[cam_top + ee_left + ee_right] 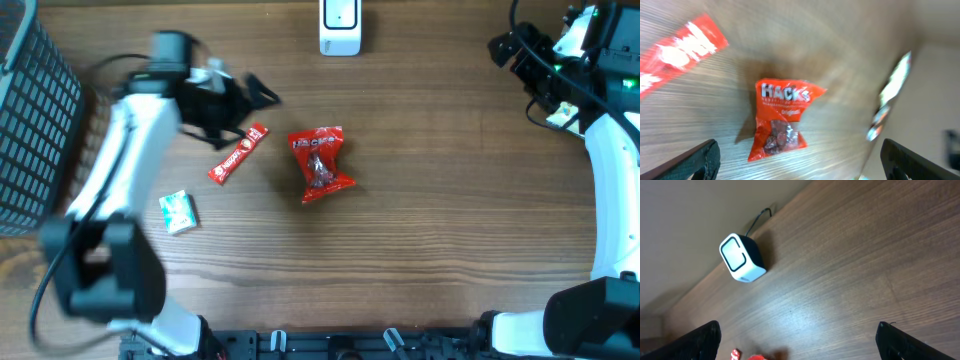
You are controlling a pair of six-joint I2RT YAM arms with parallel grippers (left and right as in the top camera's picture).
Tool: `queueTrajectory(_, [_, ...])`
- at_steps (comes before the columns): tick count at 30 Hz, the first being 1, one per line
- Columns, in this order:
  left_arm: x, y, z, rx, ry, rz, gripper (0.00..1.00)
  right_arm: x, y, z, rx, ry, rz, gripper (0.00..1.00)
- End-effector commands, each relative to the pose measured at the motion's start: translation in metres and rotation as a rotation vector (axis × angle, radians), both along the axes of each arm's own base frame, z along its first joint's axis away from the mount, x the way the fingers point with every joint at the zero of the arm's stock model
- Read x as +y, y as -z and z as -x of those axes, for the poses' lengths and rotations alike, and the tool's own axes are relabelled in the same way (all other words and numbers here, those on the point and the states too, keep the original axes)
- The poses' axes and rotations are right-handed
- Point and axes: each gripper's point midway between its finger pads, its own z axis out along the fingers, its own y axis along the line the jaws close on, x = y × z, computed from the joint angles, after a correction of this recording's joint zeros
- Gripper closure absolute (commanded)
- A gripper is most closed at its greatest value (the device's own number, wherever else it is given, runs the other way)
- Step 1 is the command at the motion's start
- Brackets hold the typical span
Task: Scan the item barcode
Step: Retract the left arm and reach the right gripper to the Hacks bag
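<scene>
A red Hacks candy bag point(320, 162) lies flat on the wooden table near its middle, and the left wrist view shows the bag point(782, 117) straight ahead. My left gripper point(250, 112) hovers just left of it, open and holding nothing; the arm is blurred by motion. In its own view the left gripper point(800, 160) has its jaws far apart, with the bag beyond them. The white barcode scanner point(340, 25) stands at the table's far edge and appears in the right wrist view point(742, 257). My right gripper point(515, 70) waits open at the far right, and its own view point(797, 337) shows bare table between the fingers.
A red stick sachet point(238, 153) lies just left of the bag, under the left gripper, and shows in the left wrist view point(680, 50). A small green and white box point(178, 211) sits lower left. A dark wire basket point(35, 110) fills the left edge.
</scene>
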Motion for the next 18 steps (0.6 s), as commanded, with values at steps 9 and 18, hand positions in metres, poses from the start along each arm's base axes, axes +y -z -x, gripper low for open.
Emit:
queueTrajectory(9, [0.163,-0.038,0.042,0.051,-0.444,-0.132,0.0,0.115,-0.007,0.017,-0.042,-0.435,-0.057,0.09])
queueTrajectory(18, [0.182,-0.034,0.05,0.083,-0.498,-0.152,0.0,0.176,0.036,0.076,0.118,-0.488,0.724,0.01])
